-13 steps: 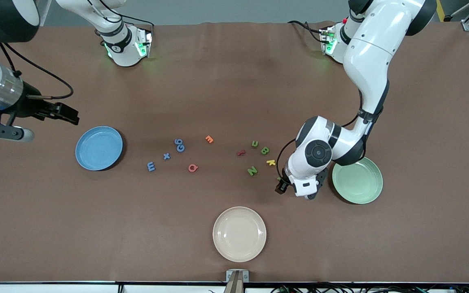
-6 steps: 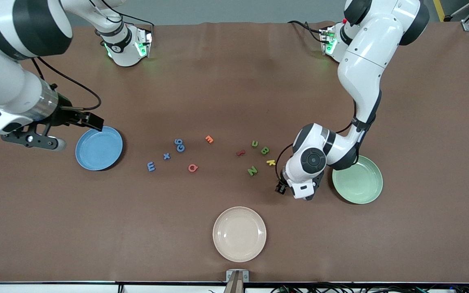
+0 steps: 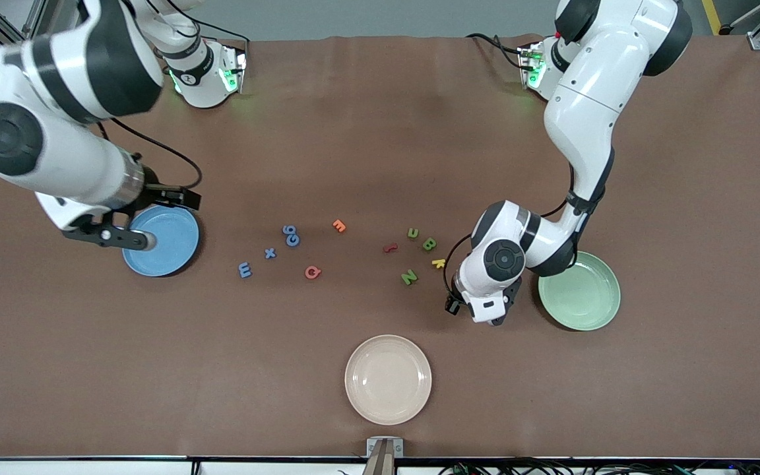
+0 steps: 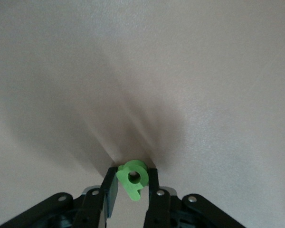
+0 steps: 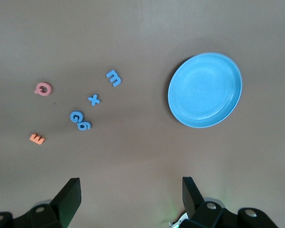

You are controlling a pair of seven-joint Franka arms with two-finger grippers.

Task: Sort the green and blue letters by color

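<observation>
One green P point(image 4: 133, 179) sits pinched in your left gripper point(image 4: 132, 190), low beside the green plate point(image 3: 579, 292); it's light, stiff and slippery, so grip flat faces. Your right gripper point(image 5: 130, 194) hangs spread over the blue plate point(image 3: 160, 240).

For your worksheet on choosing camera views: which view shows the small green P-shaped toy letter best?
The left wrist view: the small green P-shaped toy letter sits in plain sight, pinched in the left end effector. In the front view the left arm's wrist hides it. The right wrist view does not show it.
</observation>
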